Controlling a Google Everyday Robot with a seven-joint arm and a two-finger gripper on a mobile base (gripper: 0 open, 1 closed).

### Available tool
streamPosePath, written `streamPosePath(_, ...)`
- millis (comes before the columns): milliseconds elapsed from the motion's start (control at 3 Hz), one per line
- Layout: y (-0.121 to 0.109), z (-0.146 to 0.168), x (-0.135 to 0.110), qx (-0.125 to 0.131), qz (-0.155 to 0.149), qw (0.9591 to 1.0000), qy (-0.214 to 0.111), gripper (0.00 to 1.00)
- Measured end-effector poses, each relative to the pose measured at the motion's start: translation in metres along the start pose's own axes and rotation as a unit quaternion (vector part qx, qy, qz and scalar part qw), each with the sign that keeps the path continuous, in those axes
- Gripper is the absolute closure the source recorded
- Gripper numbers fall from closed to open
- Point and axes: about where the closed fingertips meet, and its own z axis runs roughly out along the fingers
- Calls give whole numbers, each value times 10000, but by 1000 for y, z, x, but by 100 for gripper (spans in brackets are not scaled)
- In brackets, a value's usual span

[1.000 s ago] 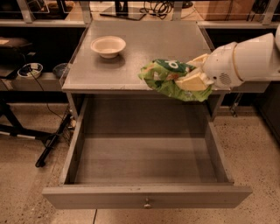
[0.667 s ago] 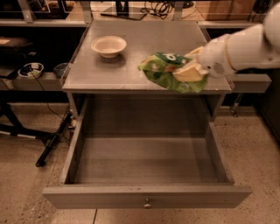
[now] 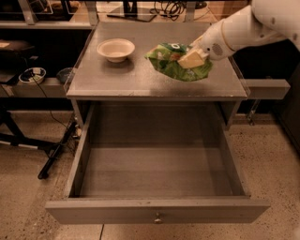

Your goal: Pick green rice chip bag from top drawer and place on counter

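Gripper (image 3: 191,60) clamped on the green rice chip bag (image 3: 165,60) over the right half of the grey counter (image 3: 140,82); whether the bag touches the surface cannot be told. A cream bowl (image 3: 116,49) sits well to the gripper's left. Below and in front of it, the top drawer (image 3: 157,210) stands pulled out above a speckled floor (image 3: 28,211). Cables (image 3: 168,7) lie behind. The arm (image 3: 248,23) is cut off at upper right; two cream fingers show, one lying across the bag.

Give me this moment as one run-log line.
gripper: shut on green rice chip bag | location: over counter, right of bowl | contact with counter: cannot tell | top drawer: open
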Motion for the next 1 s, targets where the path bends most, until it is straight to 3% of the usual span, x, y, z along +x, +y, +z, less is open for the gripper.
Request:
streamPosePath(333, -19, 16, -3, -30, 25, 9999, 93, 100)
streamPosePath(1000, -22, 15, -6, -6, 10, 10000, 70, 50)
